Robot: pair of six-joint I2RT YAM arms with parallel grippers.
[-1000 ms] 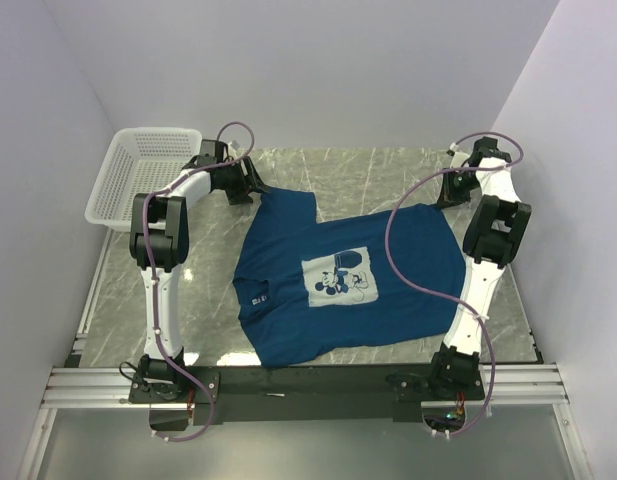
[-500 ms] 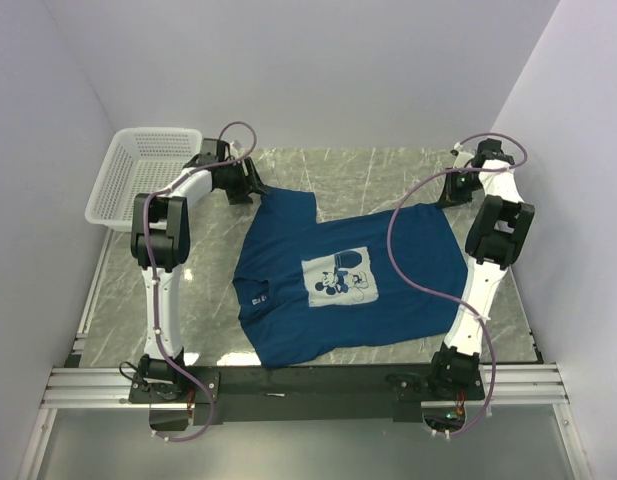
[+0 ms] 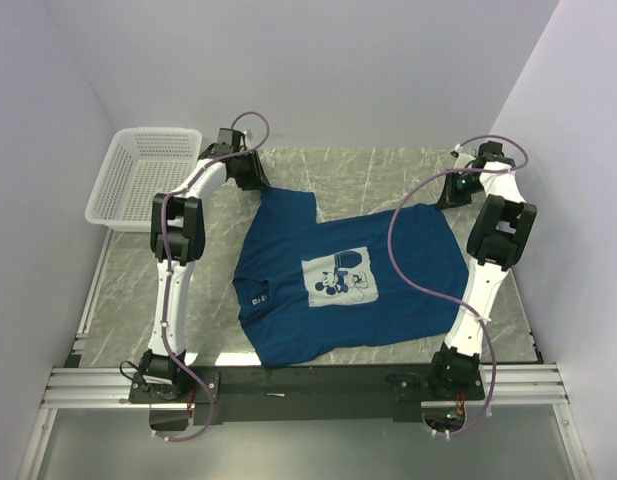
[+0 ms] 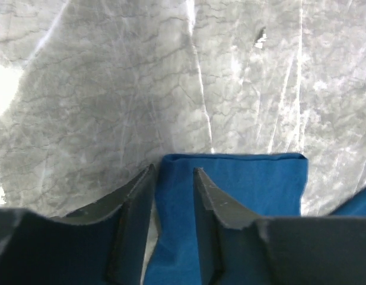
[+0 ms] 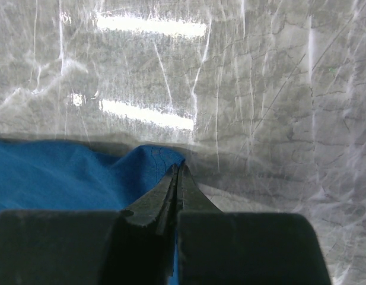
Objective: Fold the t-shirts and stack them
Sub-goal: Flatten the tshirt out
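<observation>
Seen from above, a navy t-shirt (image 3: 338, 240) with a pale cartoon print lies spread flat in the middle of the marble bench (image 3: 388, 175). At upper left, the left claw (image 4: 174, 172) stands partly open, its fingers straddling a sleeve's edge. At upper right, the right claw (image 5: 178, 169) is pinched shut on a t-shirt corner. A white basket (image 3: 138, 175) sits far upper left.

Walls: plain pale lilac-white panels (image 3: 318, 70) closing in the scene at 9, 12 and 3 o'clock.
Table: grey marble-patterned top (image 3: 378, 175) with white veins.
Basket: white plastic mesh (image 3: 123, 190) at 10 o'clock, overhanging the table's corner by the wall.
Near edge: aluminium rails (image 3: 88, 385) running across 6 o'clock.
Light: long bright streaks of glare (image 5: 150, 27) reflected on the glossy tabletop.
</observation>
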